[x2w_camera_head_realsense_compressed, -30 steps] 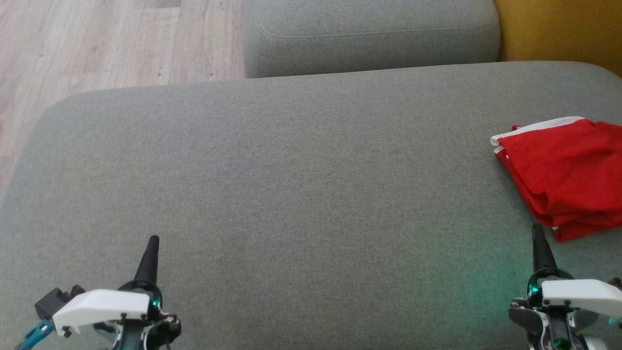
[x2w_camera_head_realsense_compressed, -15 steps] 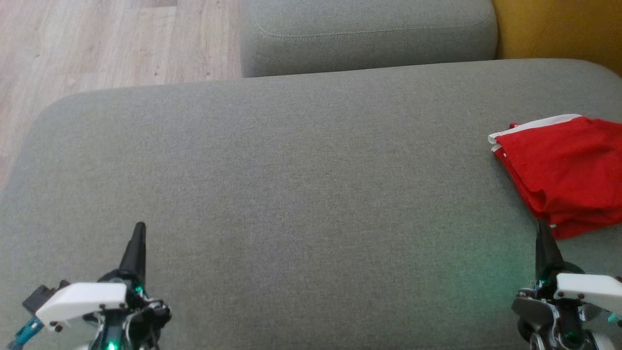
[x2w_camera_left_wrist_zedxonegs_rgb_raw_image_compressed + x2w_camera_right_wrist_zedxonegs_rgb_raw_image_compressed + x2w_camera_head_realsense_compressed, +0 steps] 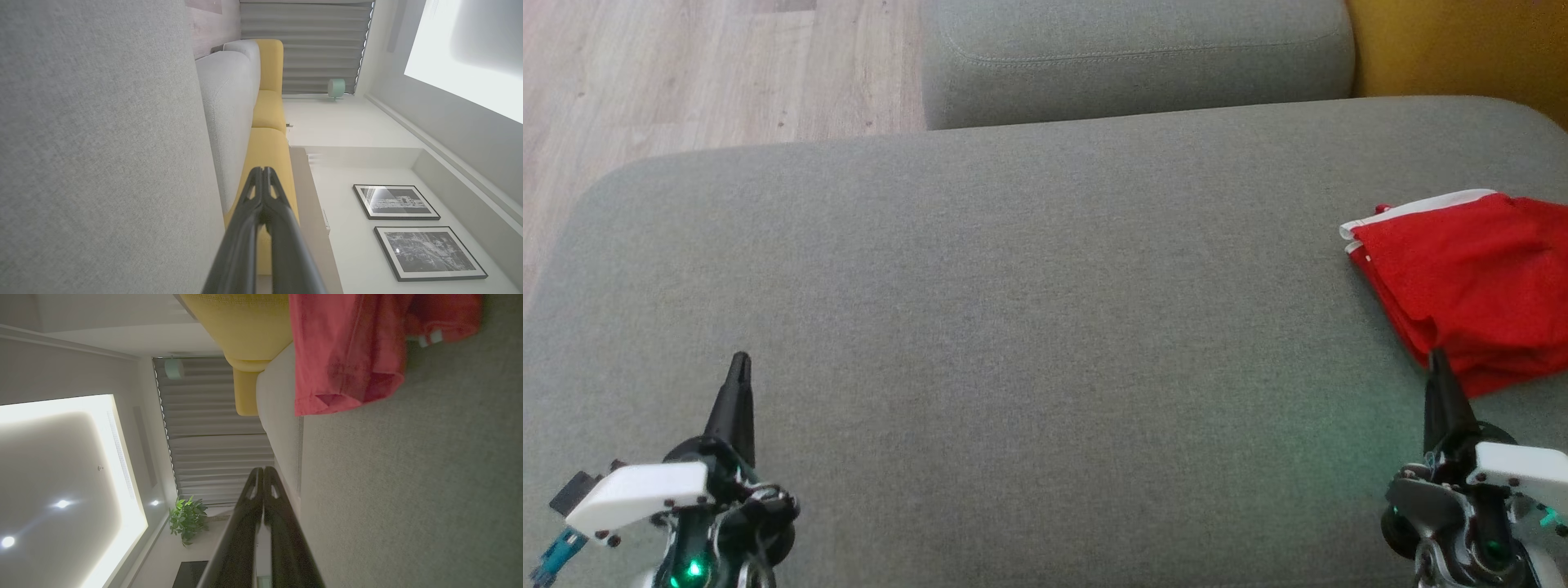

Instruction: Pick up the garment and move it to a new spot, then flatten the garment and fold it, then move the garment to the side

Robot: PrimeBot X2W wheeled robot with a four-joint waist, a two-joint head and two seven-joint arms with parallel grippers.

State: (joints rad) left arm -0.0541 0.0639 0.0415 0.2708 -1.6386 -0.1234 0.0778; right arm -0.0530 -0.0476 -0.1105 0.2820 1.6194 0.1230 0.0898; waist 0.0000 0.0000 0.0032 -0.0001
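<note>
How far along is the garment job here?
Looks done: the red garment lies folded in layers at the right side of the grey cushion. In hand: nothing; the left gripper and right gripper have jaws shut and empty, the right one close to the garment but apart from it in the right wrist view. Left: seemingly nothing.

I am hovering my left gripper [image 3: 739, 363] and my right gripper [image 3: 1436, 359] over the near part of the wide cushion [image 3: 1029, 269], well apart from each other. The garment [image 3: 1462, 278] is lying on that cushion just ahead of my right gripper and off to its right. A second cushion [image 3: 1135, 57] is sitting beyond both, floor [image 3: 686, 73] is lying ahead-left of my left gripper, and another seat [image 3: 1462, 41] is sitting far ahead of my right.
</note>
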